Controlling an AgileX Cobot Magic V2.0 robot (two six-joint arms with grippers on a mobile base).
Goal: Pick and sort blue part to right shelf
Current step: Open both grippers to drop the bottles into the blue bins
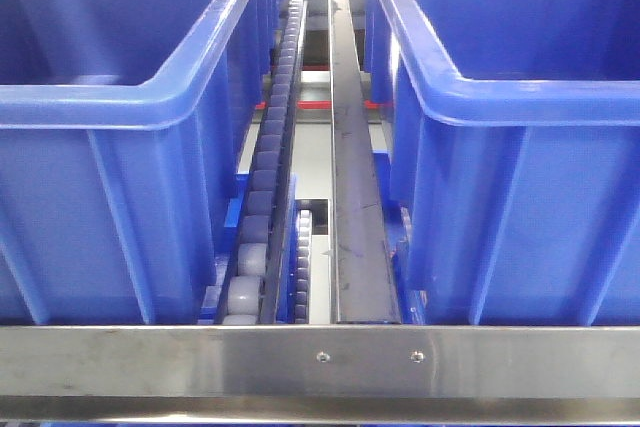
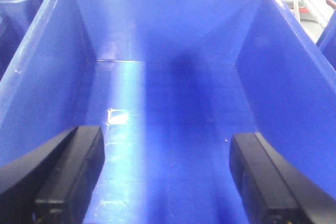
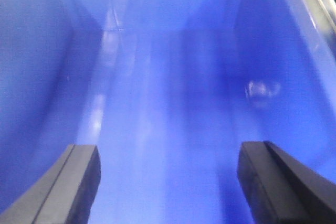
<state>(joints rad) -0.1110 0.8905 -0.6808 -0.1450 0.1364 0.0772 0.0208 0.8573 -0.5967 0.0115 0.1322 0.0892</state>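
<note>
Both grippers, left (image 2: pixel 167 182) and right (image 3: pixel 167 184), hang wide open holding nothing, each tilted nearer level than straight down, facing into a roomy blue bin (image 2: pixel 47 77) with tall walls; no blue part shows.

2 large blue plastic bins flanked the frame, the left bin (image 1: pixel 130 107) and the right bin (image 1: pixel 510 97), each with a thick rolled rim. Between them ran a track of grey-blue rollers (image 1: pixel 268 167) beside a dark flat metal rail (image 1: pixel 352 167), both receding away. A brushed steel crossbar (image 1: pixel 320 359) with 2 small screws spanned the foreground.
</note>
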